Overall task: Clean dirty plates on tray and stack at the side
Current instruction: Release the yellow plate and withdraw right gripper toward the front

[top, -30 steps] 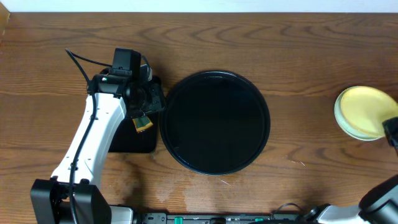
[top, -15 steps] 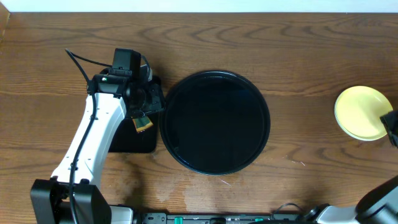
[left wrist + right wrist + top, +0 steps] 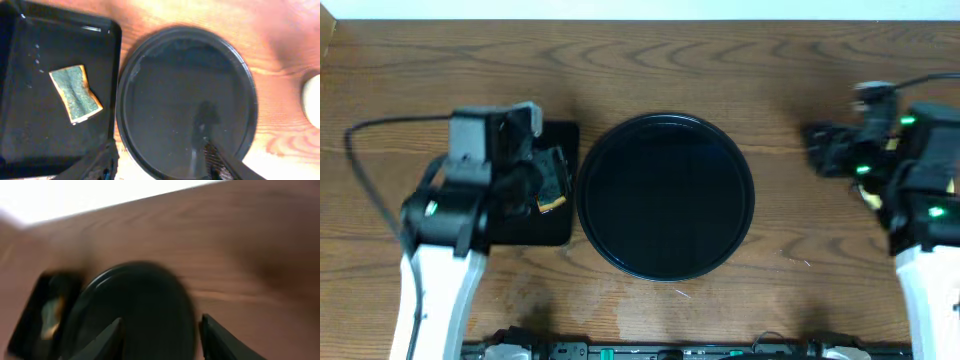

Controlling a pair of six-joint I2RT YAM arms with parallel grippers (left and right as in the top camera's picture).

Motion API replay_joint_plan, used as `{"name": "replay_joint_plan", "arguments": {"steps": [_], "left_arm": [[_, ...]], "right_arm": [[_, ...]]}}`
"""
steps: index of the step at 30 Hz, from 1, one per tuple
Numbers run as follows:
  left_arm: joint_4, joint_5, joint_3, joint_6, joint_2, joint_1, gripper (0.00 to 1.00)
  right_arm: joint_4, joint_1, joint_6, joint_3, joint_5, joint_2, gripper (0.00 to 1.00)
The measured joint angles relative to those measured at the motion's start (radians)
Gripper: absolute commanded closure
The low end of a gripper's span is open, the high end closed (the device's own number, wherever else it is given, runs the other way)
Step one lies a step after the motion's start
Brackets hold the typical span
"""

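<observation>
While the large round glossy black tray (image 3: 665, 195) is sitting bare on the surface (image 3: 790, 70), the left tool (image 3: 159, 152) and right tool (image 3: 161, 325) are moving, parted and empty.

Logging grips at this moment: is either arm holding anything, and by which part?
Nothing is held. The left gripper is open and empty; the sponge lies loose on the rectangular tray. The right gripper is open and empty too.
</observation>
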Motion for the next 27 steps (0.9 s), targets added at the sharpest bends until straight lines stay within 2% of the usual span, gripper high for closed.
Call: {"name": "replay_joint_plan", "arguments": {"steps": [2,3,6,9,20,27], "left_arm": [[-0.007,0.0,0.0,0.007,-0.057,0.0,0.23],[-0.008,-0.001,0.0,0.012,-0.076,0.0,0.18],[-0.012,0.0,0.0,0.02,-0.116,0.0,0.17],[-0.01,0.0,0.0,0.01,-0.118,0.0,0.16],[-0.007,0.0,0.0,-0.004,-0.108,0.0,0.15],[-0.007,0.0,0.0,-0.004,-0.107,0.0,0.14]], "right_arm": [[0.003,0.114,-0.046,0.0,-0.011,-0.017,0.01],[0.005,0.166,-0.062,0.0,-0.017,-0.022,0.01],[0.013,0.292,-0.104,0.0,-0.021,-0.024,0.01],[0.013,0.348,-0.12,0.0,-0.017,-0.024,0.01],[-0.002,0.372,-0.132,0.0,-0.012,-0.023,0.01],[-0.094,0.354,-0.139,0.0,0.011,-0.032,0.01]]}}
